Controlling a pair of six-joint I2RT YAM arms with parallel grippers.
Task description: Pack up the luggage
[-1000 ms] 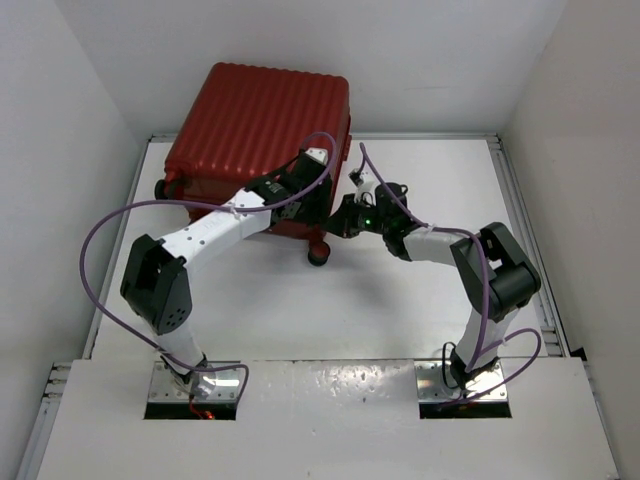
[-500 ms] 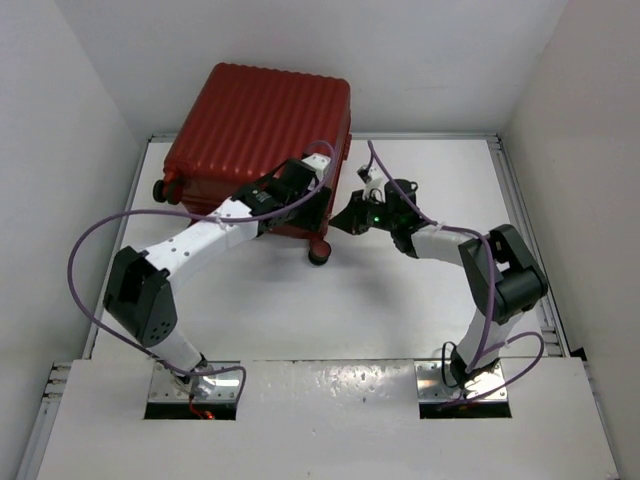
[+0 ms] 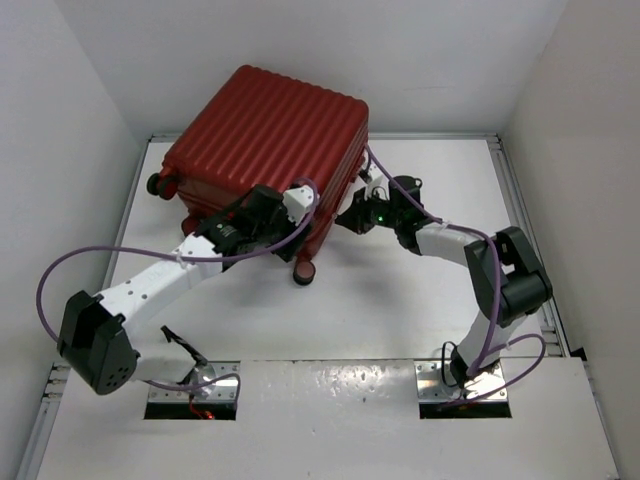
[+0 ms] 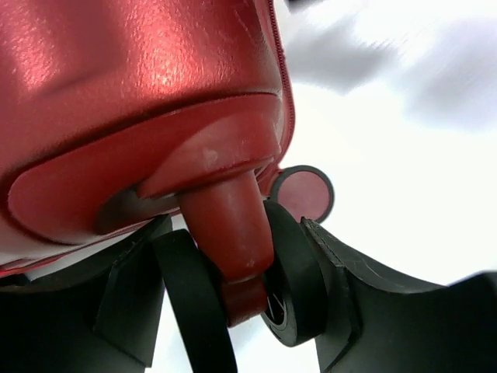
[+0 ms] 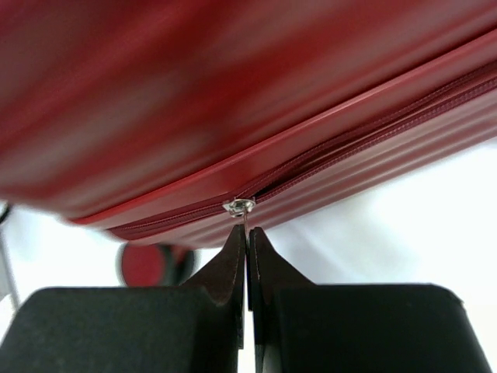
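White walls close off three sides of the white surface [image 3: 400, 320]. The dark red suitcase [image 3: 270, 130] sits shut at its far left, ribbed shell up, with its far end past the back edge. Compared with half a second ago it has swung round: its far right corner now reaches further right, and the near corner has slid closer to the arms. A wheel [image 3: 303, 272] at that near corner has come nearer too.

The left tool [image 4: 237, 303] is at the near right corner of the case. Its fingers [image 4: 132, 295] are closed around a twin caster [image 4: 291, 287], one on each side. That arm's elbow has dropped back toward the near left corner of the surface.

The right tool [image 5: 247, 256] has shifted only a little and stays against the right side of the case. Its tips are pinched together on the zipper pull [image 5: 239, 207], and the zipper is still open a short way to the right of it.
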